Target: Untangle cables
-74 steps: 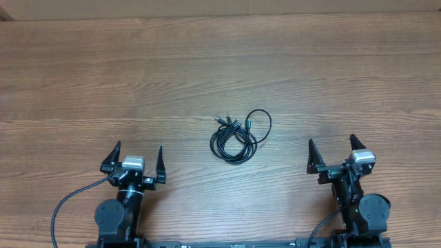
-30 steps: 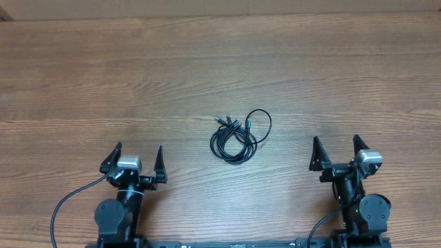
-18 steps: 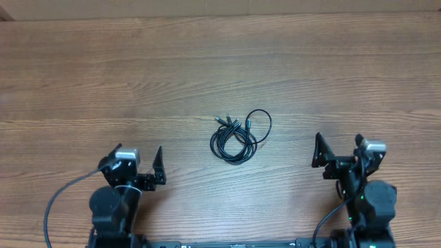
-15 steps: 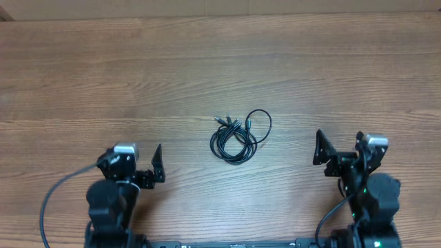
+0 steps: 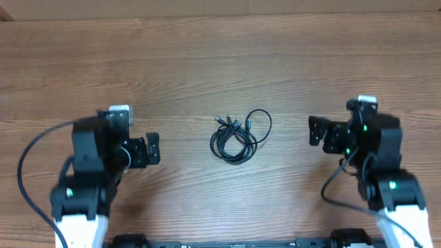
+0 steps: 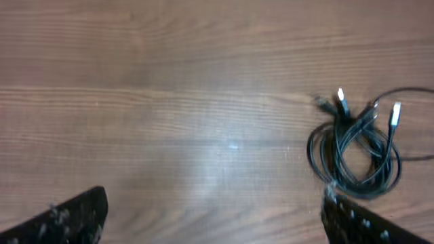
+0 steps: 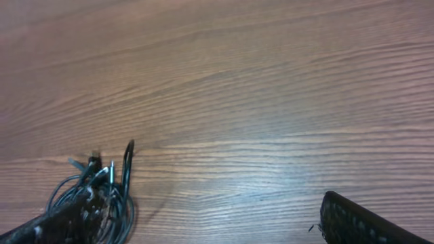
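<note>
The cables [image 5: 238, 136] lie in a small tangled coil of thin black wires with silver-tipped plugs at the middle of the wooden table. My left gripper [image 5: 135, 149] is open and empty, to the left of the coil and apart from it. My right gripper [image 5: 336, 133] is open and empty, to the right of the coil and apart from it. In the left wrist view the coil [image 6: 356, 146] lies just beyond the right finger of the open jaws [image 6: 217, 227]. In the right wrist view the coil [image 7: 95, 193] sits by the left finger of the open jaws [image 7: 210, 230].
The wooden table [image 5: 220, 62] stretches bare behind and to both sides of the coil. The arms' own thick black cables [image 5: 31, 155] loop near the front corners.
Both arms have lifted from their low rest at the front edge and tilted up nearly in place. Both grippers stay open. The cables have not moved.
</note>
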